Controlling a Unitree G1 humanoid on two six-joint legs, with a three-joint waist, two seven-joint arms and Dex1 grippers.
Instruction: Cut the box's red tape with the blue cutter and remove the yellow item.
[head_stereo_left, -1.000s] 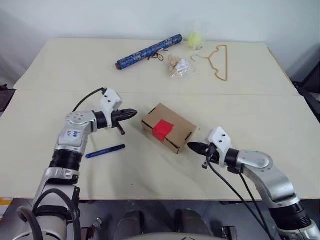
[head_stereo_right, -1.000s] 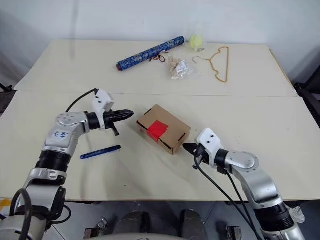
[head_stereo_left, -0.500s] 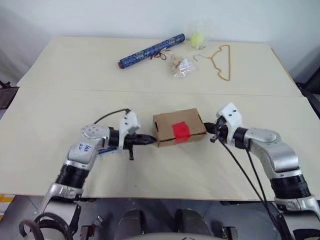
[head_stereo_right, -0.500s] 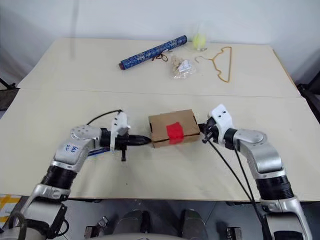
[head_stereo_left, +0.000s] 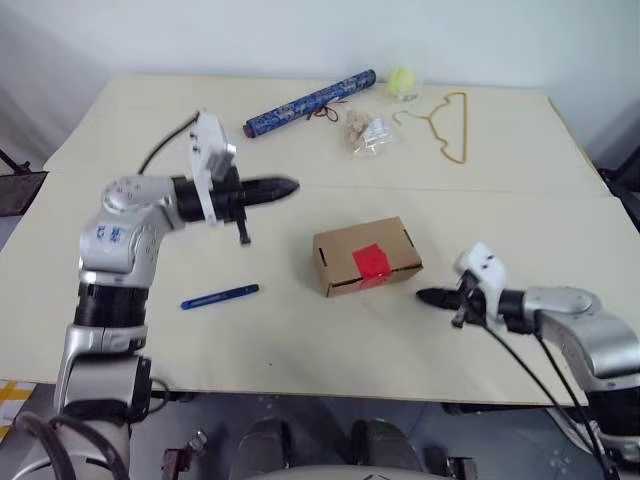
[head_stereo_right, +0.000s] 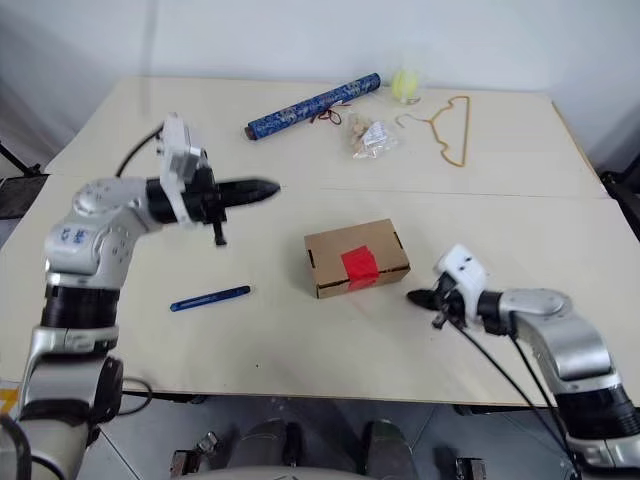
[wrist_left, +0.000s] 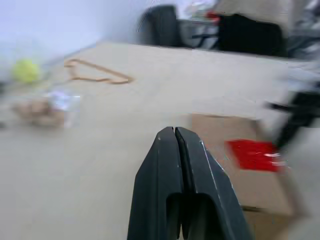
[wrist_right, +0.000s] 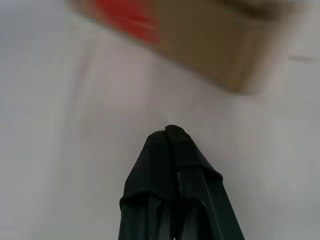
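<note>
Two pale beige tabletops are standing edge to edge before a plain white wall, a straight seam running between them; the left wrist view is catching dark shapes beyond the far end, too blurred to identify. On the near top one small brown cardboard box is lying flat, one bright red square of tape sitting across its top seam, flaps closed. One slim dark blue pen-like cutter is lying on the same top, well apart from the box toward the robot's left. The left gripper is hanging in the air above the seam, pointing toward the right, its two black fingers pressed together and gripping nothing. The right gripper is hovering low just beside the box's right end, apart from it, fingers likewise pinched together and empty. Along the far top are lying one long patterned blue roll, one pale yellow-green ball in clear wrap, one clear bag of small tan pieces and one thin tan wire hanger. Open tabletop is lying between cutter and box.
</note>
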